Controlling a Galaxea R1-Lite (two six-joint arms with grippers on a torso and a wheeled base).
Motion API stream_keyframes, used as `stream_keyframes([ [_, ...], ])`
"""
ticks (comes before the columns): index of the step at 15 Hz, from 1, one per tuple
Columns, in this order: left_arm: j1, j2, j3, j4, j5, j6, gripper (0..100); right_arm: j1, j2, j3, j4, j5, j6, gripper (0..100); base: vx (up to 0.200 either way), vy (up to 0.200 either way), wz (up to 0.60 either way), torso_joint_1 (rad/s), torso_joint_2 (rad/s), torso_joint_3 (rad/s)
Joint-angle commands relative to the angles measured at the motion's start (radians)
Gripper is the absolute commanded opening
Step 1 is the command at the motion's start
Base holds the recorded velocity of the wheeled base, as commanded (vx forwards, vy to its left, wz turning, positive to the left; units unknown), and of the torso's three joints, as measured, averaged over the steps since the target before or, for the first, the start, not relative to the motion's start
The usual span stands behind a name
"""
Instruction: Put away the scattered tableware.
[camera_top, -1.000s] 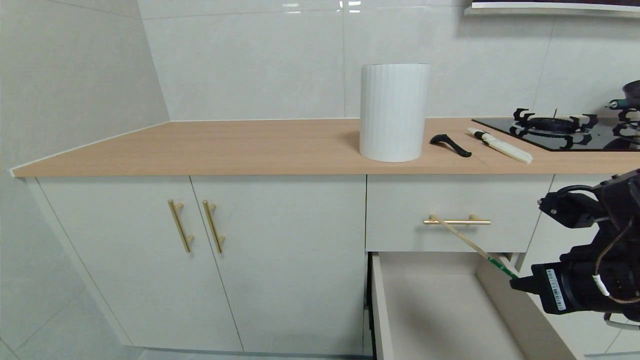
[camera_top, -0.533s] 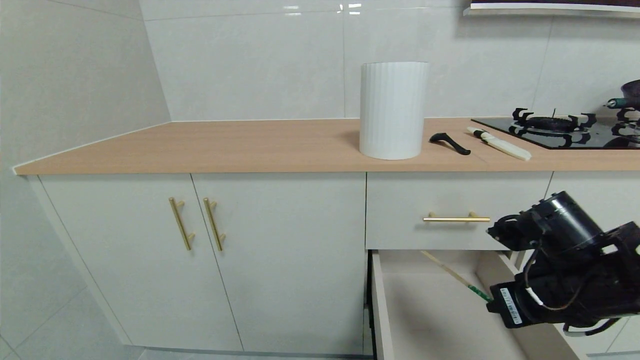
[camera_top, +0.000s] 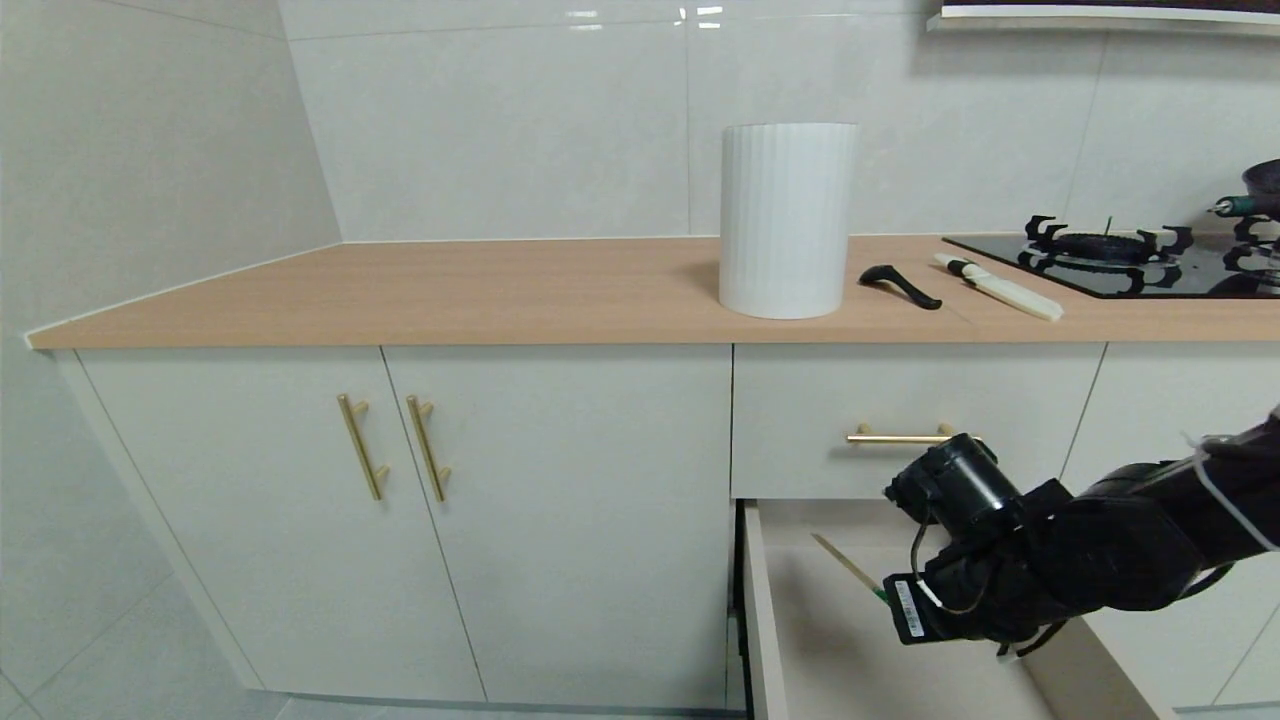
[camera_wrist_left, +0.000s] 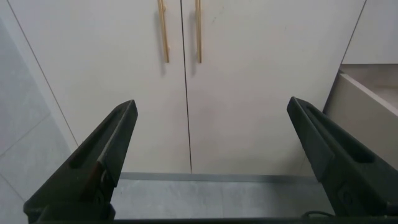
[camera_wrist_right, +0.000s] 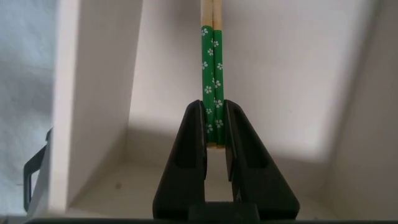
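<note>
Chopsticks (camera_wrist_right: 209, 62) pinched in right gripper (camera_wrist_right: 214, 111) over drawer (camera_top: 752, 600), far ends cropped in wrist view; left gripper (camera_wrist_left: 211, 106) spread wide

**Right arm** (camera_top: 1120, 555): matte black housings are enclosing it, ending in a glossy cylindrical wrist module (camera_top: 955, 480). A white barcode label (camera_top: 908, 608) is sitting on the block below the module. A thin cable (camera_top: 916, 540) is looping beside it, and a white cord (camera_top: 1225, 490) is crossing the upper link.

**Right gripper** (camera_wrist_right: 214, 112) and **left gripper** (camera_wrist_left: 211, 107): both are showing black, wedge-shaped fingers (camera_wrist_left: 102, 155).
</note>
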Motion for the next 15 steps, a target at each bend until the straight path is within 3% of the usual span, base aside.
stream_keyframes([
  [1, 0.0, 0.0, 0.0, 0.0, 0.0, 0.0, 100, -0.004, 0.16, -0.057, -0.012, 0.025, -0.004, 0, 0.0, 0.0, 0.0, 0.0, 0.0, 0.0],
  [4, 0.0, 0.0, 0.0, 0.0, 0.0, 0.0, 100, -0.004, 0.253, -0.127, -0.007, 0.026, 0.003, 0, 0.0, 0.0, 0.0, 0.0, 0.0, 0.0],
  [15, 0.0, 0.0, 0.0, 0.0, 0.0, 0.0, 100, 0.031, 0.332, -0.133, -0.008, 0.014, 0.026, 0, 0.0, 0.0, 0.0, 0.0, 0.0, 0.0],
])
